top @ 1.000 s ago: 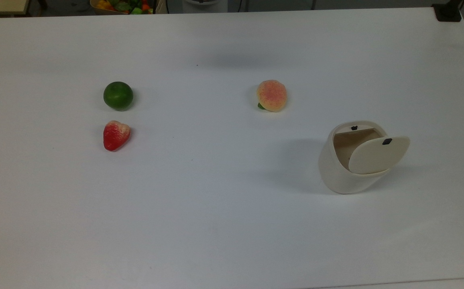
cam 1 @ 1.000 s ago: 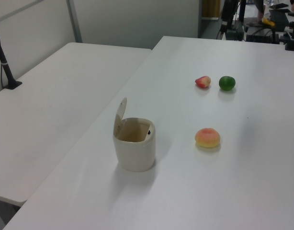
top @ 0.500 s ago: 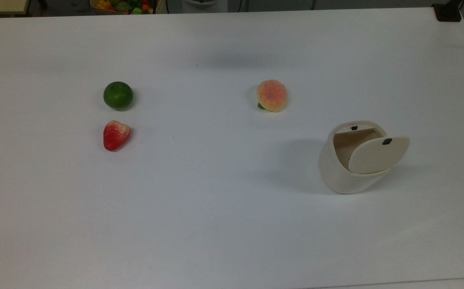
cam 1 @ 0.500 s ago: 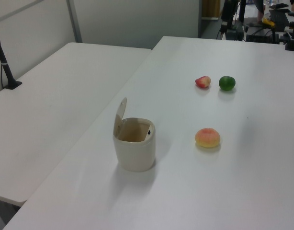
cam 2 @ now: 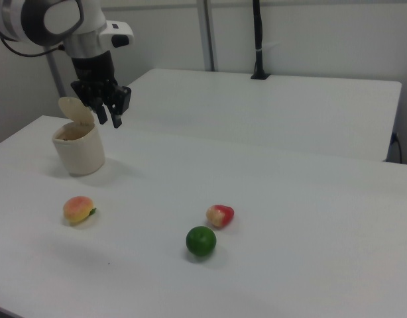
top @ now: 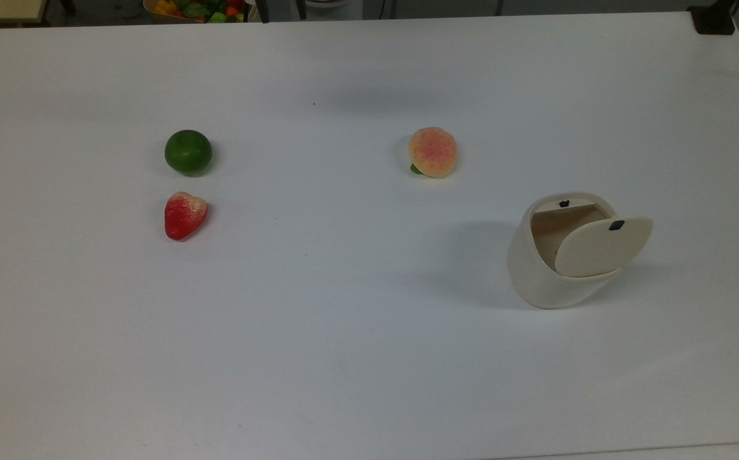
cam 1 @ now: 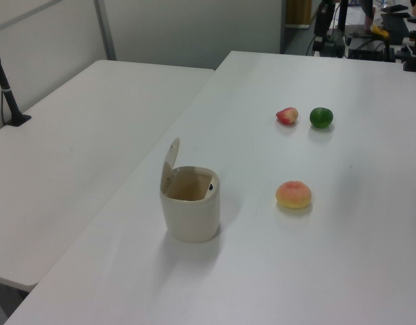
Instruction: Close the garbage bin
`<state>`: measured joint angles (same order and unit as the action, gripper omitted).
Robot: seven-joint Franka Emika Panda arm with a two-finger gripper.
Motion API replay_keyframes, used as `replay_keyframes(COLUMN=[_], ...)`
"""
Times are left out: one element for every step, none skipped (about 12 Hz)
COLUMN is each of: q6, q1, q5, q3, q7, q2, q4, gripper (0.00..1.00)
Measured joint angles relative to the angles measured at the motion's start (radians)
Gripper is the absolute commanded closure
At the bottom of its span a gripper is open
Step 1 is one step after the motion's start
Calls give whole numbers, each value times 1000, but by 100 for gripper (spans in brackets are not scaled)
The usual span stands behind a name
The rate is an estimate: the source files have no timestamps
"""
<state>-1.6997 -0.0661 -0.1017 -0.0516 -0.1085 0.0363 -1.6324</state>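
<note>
The garbage bin [top: 558, 271] is not being closed yet; its lid [top: 601, 247] is standing up. The pincer [cam 2: 109, 109], fingers apart, is being held high up, well away from it.

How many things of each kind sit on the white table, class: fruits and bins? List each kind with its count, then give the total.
Fruits: 3, the lime, the strawberry and the peach
Bins: 1, the garbage bin, its lid open
Total: 4

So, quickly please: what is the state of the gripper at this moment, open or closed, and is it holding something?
Gripper: open, holding nothing, in the air well away from the bin.
</note>
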Motion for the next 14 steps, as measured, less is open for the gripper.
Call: replay_keyframes(q6=[0,0,-1,-2,-2,-2,-2,-2,-7,-32,-55,-76,-97,-116], q1=[0,0,0,0,0,-1,-2,-4,-4,-5,-6,-10,-19,-29], q5=[0,0,0,0,0,0,-1,-3,-12,-23,-32,-40,-44,-45], q3=[0,0,0,0,0,0,1,2,3,5,7,9,12,15], q7=[0,-1,-1,-1,-1,-1,-1,-1,-1,-1,-2,-3,-4,-4], q2=[-2,-3,-4,-4,-4,-5,-6,-8,-12,-18,-23,-28,-34,-38], q4=[0,0,0,0,-1,-1,-1,-1,-1,-2,-2,-2,-2,-2], gripper=[99,100,100,100,100,100,100,100,100,100,100,100,100,100])
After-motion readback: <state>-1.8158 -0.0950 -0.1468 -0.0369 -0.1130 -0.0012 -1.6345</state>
